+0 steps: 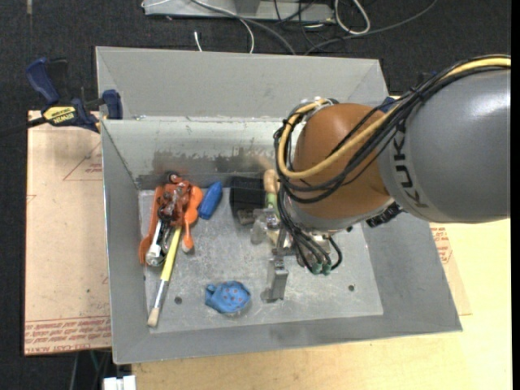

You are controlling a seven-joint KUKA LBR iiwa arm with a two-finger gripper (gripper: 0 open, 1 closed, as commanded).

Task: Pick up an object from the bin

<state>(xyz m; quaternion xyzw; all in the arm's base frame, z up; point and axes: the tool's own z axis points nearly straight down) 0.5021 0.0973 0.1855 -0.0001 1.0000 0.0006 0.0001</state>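
Lying near the front of the bin's floor, a small crumpled blue thing [227,297] is sitting just left of the end effector [275,288], apart from it. The end effector is pointing down at bare metal beside that thing, and whether it is apart or together cannot be told. Nothing is showing in its grasp. Above it the orange wrist cover [333,169], wrapped in yellow and black cables, is hanging over the bin's middle, with the grey arm [459,149] reaching in from the right. A black block [244,197] is resting behind the end effector near the back wall, and a blue cylinder [210,200] is leaning just left of the block. Further left a heap of orange tools [174,210] is lying across a yellow-handled stick [166,273]. The grey bin [341,295] is showing a scuffed, speckled floor and sloping walls. Around it dark flooring [57,23] is spreading, with loose cables [286,10] trailing behind the bin.
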